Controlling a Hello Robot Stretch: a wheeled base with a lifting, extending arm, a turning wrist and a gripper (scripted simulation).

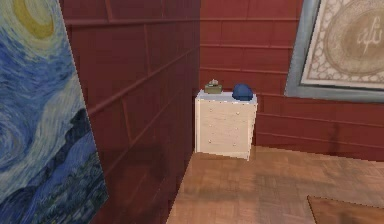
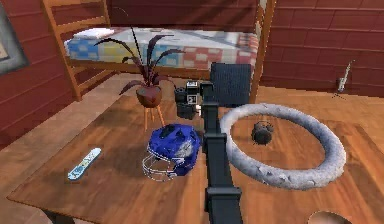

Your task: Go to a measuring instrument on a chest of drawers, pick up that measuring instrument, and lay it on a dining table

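- Arm side view, nearest: the arm (image 2: pixel 217 175) is a dark square bar that rises from the near edge of a wooden table (image 2: pixel 100 190) and crosses it toward the far edge.
- A pale blue remote-shaped thing (image 2: pixel 84 163) lies flat near the table's left corner, well apart from the arm.
- A blue helmet (image 2: pixel 175 148) with a wire face guard sits mid-table, just left of the arm.
- A grey ring (image 2: pixel 285 145) lies flat just right of the arm. A small dark object (image 2: pixel 263 130) sits inside it, apart from the ring's wall.
- The gripper (image 2: pixel 188 97) is at the arm's far end, by the table's far edge. A potted plant (image 2: pixel 148 92) stands just left of it. The fingers' state cannot be told, nor whether they hold anything.
- Beyond the table, a bunk bed (image 2: pixel 160 45) with a chequered cover stands against a red wall.
- Forward view, nearest: a blue swirling painting (image 1: pixel 40 120) covers the view's left edge, above a wooden floor (image 1: pixel 250 185).
- Far corner: a cream chest of drawers (image 1: pixel 225 128) stands against the red walls.
- Task's thing: a small grey-brown object (image 1: pixel 213 87) rests at the left edge of the chest's top. It is too small to identify.
- A blue rounded object (image 1: pixel 242 92) sits at the right edge of the same top, apart from the grey-brown one.
- A pale patterned wall hanging (image 1: pixel 345 45) is on the wall to the right of the chest.
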